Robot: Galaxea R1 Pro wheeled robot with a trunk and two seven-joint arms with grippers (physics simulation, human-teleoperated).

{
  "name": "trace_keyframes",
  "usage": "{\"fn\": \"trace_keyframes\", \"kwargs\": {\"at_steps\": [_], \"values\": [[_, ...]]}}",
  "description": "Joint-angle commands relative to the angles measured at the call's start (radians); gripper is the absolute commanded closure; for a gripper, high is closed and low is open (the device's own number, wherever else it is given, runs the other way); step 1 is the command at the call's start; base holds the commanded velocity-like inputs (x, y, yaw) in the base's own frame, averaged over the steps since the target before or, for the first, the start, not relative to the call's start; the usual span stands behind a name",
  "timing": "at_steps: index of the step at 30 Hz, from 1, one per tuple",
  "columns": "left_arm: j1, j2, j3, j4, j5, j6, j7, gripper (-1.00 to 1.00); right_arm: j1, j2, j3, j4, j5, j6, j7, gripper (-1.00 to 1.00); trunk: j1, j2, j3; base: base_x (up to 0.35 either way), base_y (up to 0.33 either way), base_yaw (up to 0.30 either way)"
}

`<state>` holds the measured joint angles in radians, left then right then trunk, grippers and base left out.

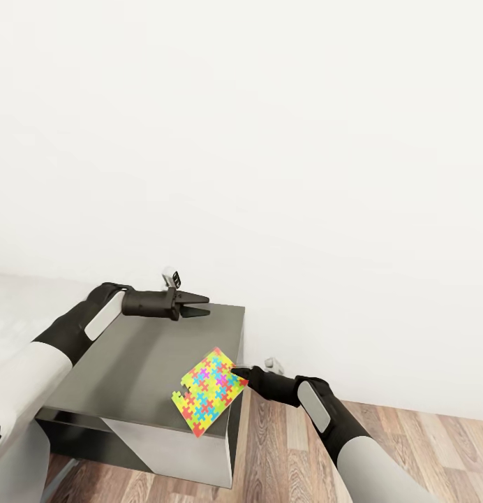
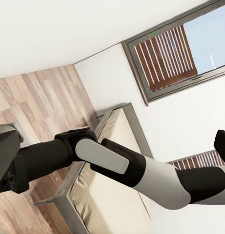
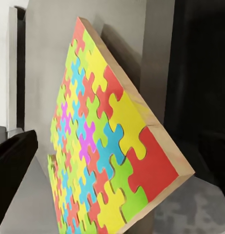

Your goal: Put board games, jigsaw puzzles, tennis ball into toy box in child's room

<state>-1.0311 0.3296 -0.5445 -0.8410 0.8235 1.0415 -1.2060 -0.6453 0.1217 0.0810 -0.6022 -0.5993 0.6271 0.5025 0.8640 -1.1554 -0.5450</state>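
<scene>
Right hand [image 1: 236,375] open at puzzle's [image 1: 208,391] edge

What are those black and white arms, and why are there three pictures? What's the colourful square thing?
Those are the two arms of a robot in a computer-made world. The big picture comes from a camera on its head, looking down over both arms. The other two come from small cameras near each pincer.

The colourful square is a jigsaw puzzle. It is tilted over the edge of a dark grey cabinet, and the right pincer is at its edge, not gripping it. In the right wrist picture you see the same puzzle up close.

The left pincer hovers over the cabinet with nothing in it. Its camera looks across at the robot's other arm, a bed and a window.
</scene>
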Motion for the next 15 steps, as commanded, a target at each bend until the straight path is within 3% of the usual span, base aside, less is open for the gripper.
{"fn": "trace_keyframes", "kwargs": {"at_steps": [1, 15], "values": [[-0.001, 0.001, -0.003, 0.000, 0.003, 0.006, -0.003, -1.00, -0.001, 0.000, 0.000, -0.001, -0.003, 0.005, 0.001, 1.00, 0.000, -0.001, -0.001, 0.000, 0.000, 0.000], [-0.001, -0.001, -0.002, 0.000, 0.003, 0.006, -0.003, -1.00, -0.001, -0.005, 0.000, -0.002, -0.007, 0.006, 0.007, 1.00, 0.000, -0.001, -0.001, 0.000, 0.000, 0.000]]}}
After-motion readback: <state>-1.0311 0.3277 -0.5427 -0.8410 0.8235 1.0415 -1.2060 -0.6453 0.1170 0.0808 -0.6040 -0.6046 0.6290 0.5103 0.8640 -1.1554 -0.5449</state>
